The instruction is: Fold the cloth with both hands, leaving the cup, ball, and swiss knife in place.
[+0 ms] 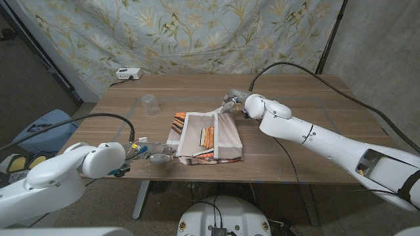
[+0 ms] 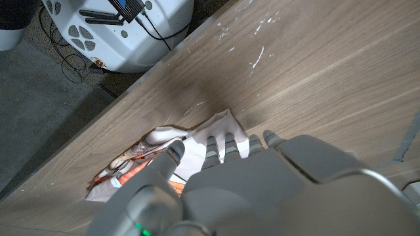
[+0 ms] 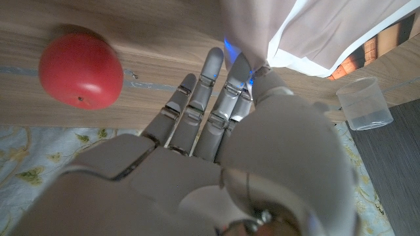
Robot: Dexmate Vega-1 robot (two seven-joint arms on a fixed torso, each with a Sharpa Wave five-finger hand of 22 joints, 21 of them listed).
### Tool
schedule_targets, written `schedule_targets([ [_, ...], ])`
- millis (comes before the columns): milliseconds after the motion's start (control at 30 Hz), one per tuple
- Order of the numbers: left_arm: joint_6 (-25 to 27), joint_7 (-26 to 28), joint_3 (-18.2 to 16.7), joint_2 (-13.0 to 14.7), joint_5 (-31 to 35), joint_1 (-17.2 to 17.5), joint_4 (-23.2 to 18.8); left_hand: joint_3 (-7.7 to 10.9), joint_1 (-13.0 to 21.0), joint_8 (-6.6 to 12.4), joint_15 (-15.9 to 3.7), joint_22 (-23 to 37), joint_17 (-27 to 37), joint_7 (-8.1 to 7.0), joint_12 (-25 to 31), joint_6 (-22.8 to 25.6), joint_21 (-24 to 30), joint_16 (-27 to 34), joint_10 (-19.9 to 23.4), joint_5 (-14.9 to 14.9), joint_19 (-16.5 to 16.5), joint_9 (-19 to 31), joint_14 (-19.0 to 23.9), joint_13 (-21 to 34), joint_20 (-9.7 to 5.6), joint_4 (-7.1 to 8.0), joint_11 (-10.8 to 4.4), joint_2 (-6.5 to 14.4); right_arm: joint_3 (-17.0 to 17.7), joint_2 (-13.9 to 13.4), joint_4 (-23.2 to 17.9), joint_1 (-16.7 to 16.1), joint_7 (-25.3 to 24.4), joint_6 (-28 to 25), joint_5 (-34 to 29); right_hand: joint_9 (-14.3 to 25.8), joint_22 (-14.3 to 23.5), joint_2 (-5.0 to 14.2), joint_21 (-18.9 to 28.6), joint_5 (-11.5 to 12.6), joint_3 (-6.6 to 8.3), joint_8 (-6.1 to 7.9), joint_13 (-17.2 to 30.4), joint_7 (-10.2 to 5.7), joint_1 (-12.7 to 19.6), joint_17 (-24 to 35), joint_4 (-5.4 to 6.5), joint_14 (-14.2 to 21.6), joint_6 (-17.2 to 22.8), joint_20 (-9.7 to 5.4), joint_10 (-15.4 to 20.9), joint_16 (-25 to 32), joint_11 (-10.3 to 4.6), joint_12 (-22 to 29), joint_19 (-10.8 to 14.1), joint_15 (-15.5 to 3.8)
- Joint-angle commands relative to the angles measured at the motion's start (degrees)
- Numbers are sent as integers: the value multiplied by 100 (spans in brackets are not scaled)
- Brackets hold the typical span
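A patterned cloth (image 1: 207, 136) with orange stripes and a pale underside lies partly folded at the table's middle. My right hand (image 1: 231, 101) pinches its far corner, and the pale fabric (image 3: 275, 33) hangs from those fingertips (image 3: 237, 69) above the table. My left hand (image 1: 154, 154) is at the near-left corner, where thumb and fingers (image 2: 216, 145) are open at the cloth's edge (image 2: 223, 123). A clear plastic cup (image 1: 150, 104) stands left of the cloth, the same cup (image 3: 366, 103) showing beside the raised fabric. A red ball (image 3: 80, 67) rests on the wood close to my right hand.
A small white device (image 1: 128, 74) sits at the table's far left edge. The table's near edge (image 1: 197, 178) runs just below the cloth and my left hand. A floral curtain hangs behind the table.
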Motion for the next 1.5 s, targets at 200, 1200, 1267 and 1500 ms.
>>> schedule_targets([
  [200,-35,-9,-65,-90,49,47,-1,5,92,-25,-24,14,12,-49,-17,26,29,-9,-34,-10,-649,25,-226,15,-69,-67,-44,-15,-150,120,-46,226,163,-160,-82,-1,16,-15,55,38,8,54,27,12,141,56,14,122,76,-317,71,15,25,56,54,-673],
  [1200,-162,-84,-130,-230,153,63,17,24,176,-26,-28,12,11,-60,-19,56,23,-7,-24,-27,-653,23,-227,14,-72,-176,-58,-35,-565,395,-144,801,650,-350,16,-67,13,-40,126,49,-15,46,34,65,329,166,47,277,69,-263,82,-103,95,47,165,-673],
  [1267,-161,-70,-144,-246,180,80,5,24,179,-25,-29,12,11,-63,-19,59,22,-6,-23,-28,-654,23,-227,14,-75,-181,-64,-36,-593,429,-113,839,656,-330,10,-70,13,-41,128,48,-16,47,47,71,337,172,48,282,72,-261,76,-111,92,52,167,-673],
  [1500,-206,-111,-161,-274,172,80,14,26,199,-22,-34,12,11,-67,-16,76,21,-5,-13,-31,-655,23,-224,13,-66,-209,-67,-43,-651,541,20,953,698,-249,31,-83,13,-45,141,44,-26,38,39,75,365,195,55,306,59,-258,85,-146,88,48,181,-673],
])
